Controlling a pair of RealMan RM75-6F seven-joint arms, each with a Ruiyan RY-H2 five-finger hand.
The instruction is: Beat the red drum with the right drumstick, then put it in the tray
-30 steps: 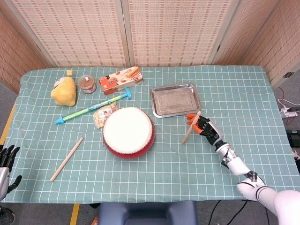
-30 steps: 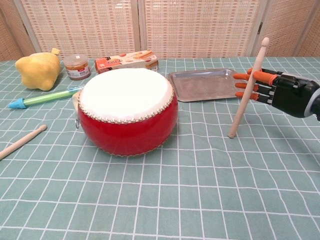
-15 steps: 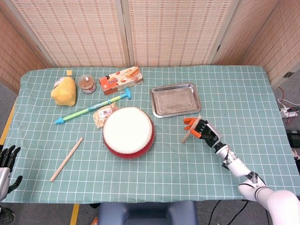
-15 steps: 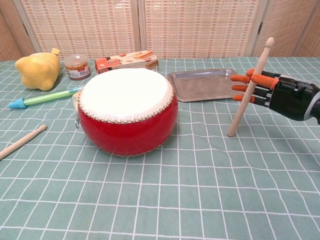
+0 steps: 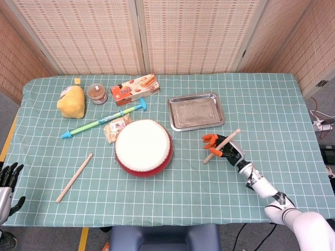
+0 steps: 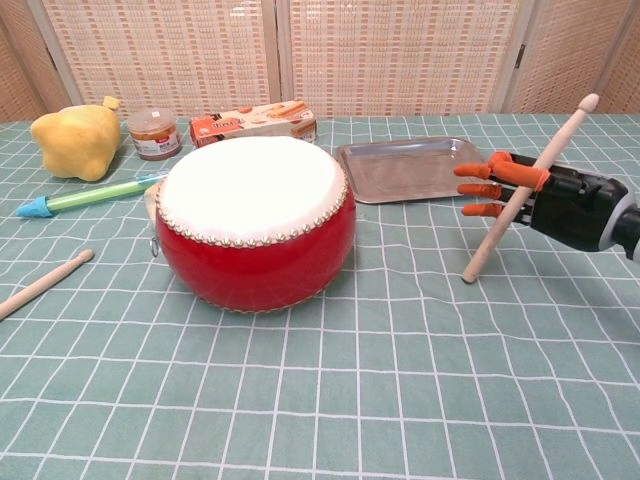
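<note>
The red drum [image 5: 143,147] [image 6: 254,222] with its white skin sits mid-table. Right of it my right hand [image 5: 224,147] [image 6: 540,197], black with orange fingertips, grips the right drumstick [image 5: 221,146] [image 6: 524,190]. The stick leans up to the right, its lower end on or just above the cloth. The steel tray [image 5: 196,111] [image 6: 409,168] lies empty behind the hand. A second drumstick [image 5: 74,177] [image 6: 42,284] lies flat on the cloth left of the drum. My left hand [image 5: 6,180] hangs off the table's left front corner with fingers spread, holding nothing.
At the back left stand a yellow plush toy [image 5: 71,101], a small jar [image 5: 97,93] and a snack box [image 5: 134,89]. A teal and green stick toy [image 5: 102,121] and a wrapped snack [image 5: 116,127] lie behind the drum. A folding screen backs the table.
My right hand has drawn back toward me and slightly left. The drumstick has tipped from nearly upright to a clear lean to the right.
</note>
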